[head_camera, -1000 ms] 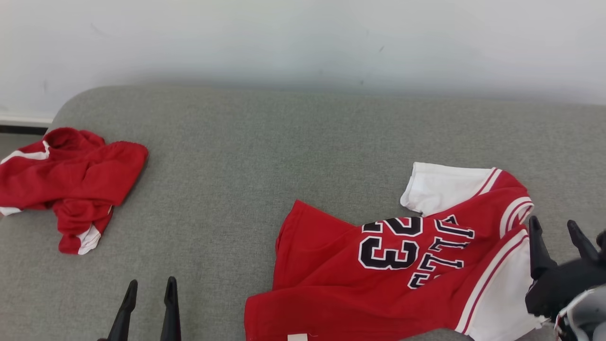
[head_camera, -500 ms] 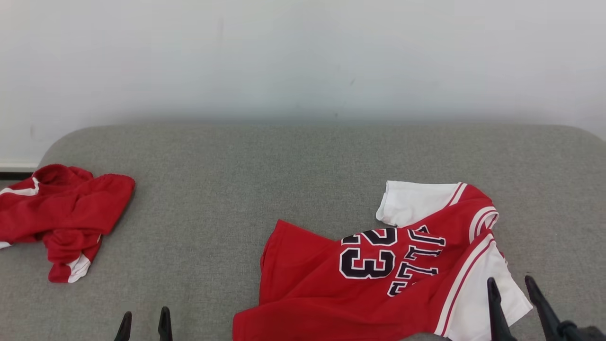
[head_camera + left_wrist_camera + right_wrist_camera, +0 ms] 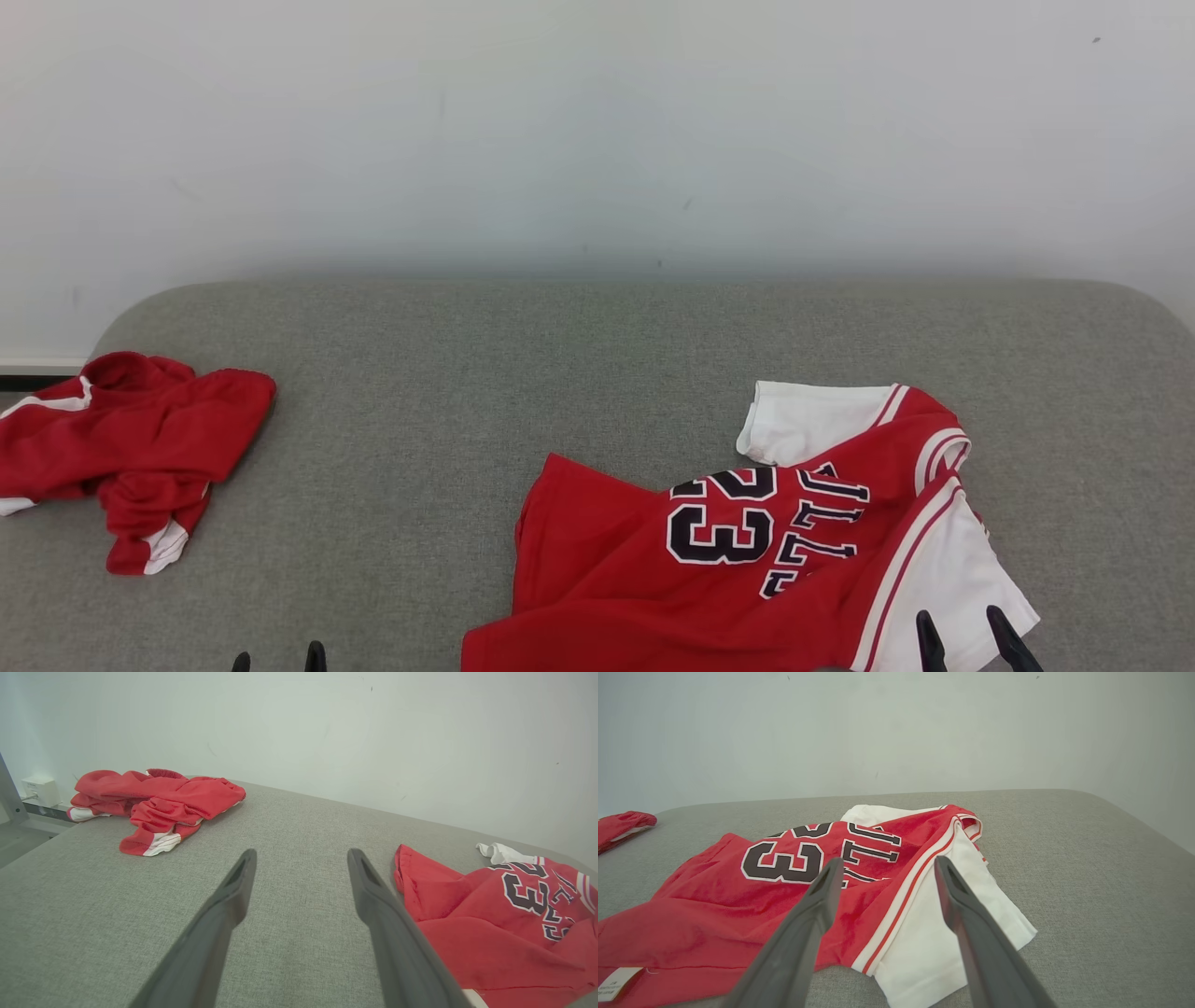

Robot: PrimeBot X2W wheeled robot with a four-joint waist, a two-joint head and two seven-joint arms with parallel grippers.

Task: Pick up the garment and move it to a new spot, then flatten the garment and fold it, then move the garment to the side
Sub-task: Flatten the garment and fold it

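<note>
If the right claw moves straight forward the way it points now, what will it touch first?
Most likely the red jersey: the open right claw points at its striped seam beside the white sleeve. Depth is unclear, so it may pass just above the cloth.

A jersey [image 3: 616, 560] of soft matt red and white cloth is pictured on a desk [image 3: 467, 392] covered in coarse grey woven fabric, with a crumpled garment [image 3: 149, 429] of faintly sheeny red cloth and a smooth, matt-painted wall [image 3: 597, 140].
</note>
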